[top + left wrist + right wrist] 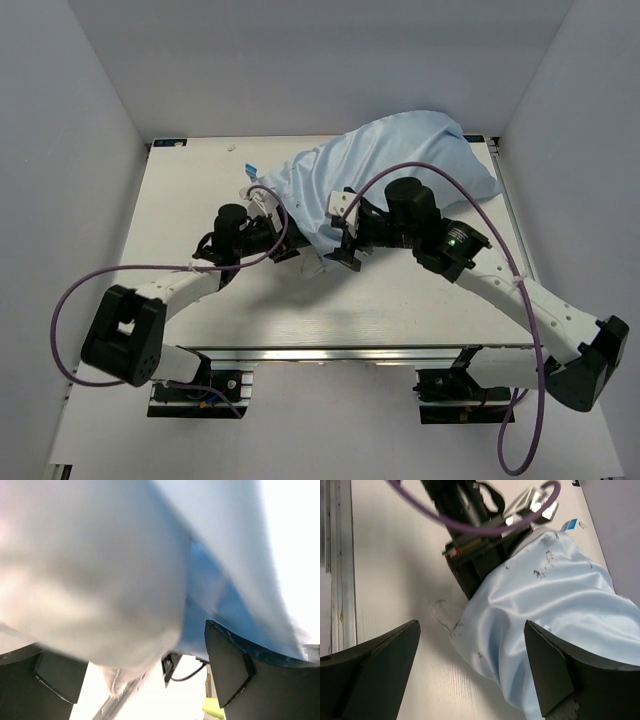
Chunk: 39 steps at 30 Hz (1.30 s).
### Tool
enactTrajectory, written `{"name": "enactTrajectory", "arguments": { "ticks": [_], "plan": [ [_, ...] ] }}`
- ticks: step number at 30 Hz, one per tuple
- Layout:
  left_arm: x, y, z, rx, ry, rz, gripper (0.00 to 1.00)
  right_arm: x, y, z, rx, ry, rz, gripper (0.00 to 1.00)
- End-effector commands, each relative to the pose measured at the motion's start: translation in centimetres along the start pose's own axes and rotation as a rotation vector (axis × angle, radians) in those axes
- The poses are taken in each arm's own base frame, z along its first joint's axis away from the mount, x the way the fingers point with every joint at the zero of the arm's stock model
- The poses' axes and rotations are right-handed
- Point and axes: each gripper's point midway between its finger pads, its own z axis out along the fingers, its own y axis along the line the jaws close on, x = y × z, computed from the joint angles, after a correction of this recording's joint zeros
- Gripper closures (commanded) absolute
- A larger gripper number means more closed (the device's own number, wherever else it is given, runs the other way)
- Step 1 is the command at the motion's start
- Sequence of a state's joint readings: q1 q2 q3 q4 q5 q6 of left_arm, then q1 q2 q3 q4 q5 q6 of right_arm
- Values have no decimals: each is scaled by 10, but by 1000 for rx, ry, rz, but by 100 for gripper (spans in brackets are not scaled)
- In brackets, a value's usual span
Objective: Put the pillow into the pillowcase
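Observation:
The light blue pillowcase (pixel 400 160) lies bulging at the back right of the white table (pixel 180 200), its near end reaching down between both arms. In the left wrist view a whitish, see-through edge fills the upper left, blurred and very close, with the blue pillowcase (pixel 225 580) draped beside it. My left gripper (pixel 278 230) (pixel 135 655) stands open, its fingers under the fabric. My right gripper (pixel 338 232) (pixel 471 625) is open well above the table, the wrinkled edge of the pillowcase (pixel 555 595) lying between its fingers. The pillow does not show in the top view.
White walls close the table in on the left, back and right. A metal rail (pixel 330 352) runs along the front edge. Purple cables (pixel 120 275) loop from both arms. The left arm's black wrist (pixel 475 555) sits close ahead of my right gripper.

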State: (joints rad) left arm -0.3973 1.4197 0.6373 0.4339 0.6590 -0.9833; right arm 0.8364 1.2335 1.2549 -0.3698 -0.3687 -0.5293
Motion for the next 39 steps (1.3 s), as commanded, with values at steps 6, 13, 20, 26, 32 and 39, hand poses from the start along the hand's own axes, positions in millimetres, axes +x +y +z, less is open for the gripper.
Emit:
{"name": "enactTrajectory", "arguments": {
  "ticks": [6, 13, 20, 26, 32, 39],
  "plan": [
    [18, 26, -69, -364, 44, -27, 2, 24, -8, 4, 95, 16, -27, 11],
    [50, 47, -124, -599, 34, -137, 2, 23, -10, 32, 168, 42, -86, 11],
    [37, 37, -163, -701, -172, -174, 2, 24, 18, 76, 216, 84, -165, 11],
    [31, 24, -189, -697, -319, -187, 2, 54, 1, 125, 375, 242, -116, 11],
    [35, 15, -210, -699, -387, -196, 2, 110, -11, 156, 479, 462, -115, 11],
    [41, 13, -227, -680, -468, -210, 2, 152, -48, 144, 624, 575, -261, 11]
  ]
}}
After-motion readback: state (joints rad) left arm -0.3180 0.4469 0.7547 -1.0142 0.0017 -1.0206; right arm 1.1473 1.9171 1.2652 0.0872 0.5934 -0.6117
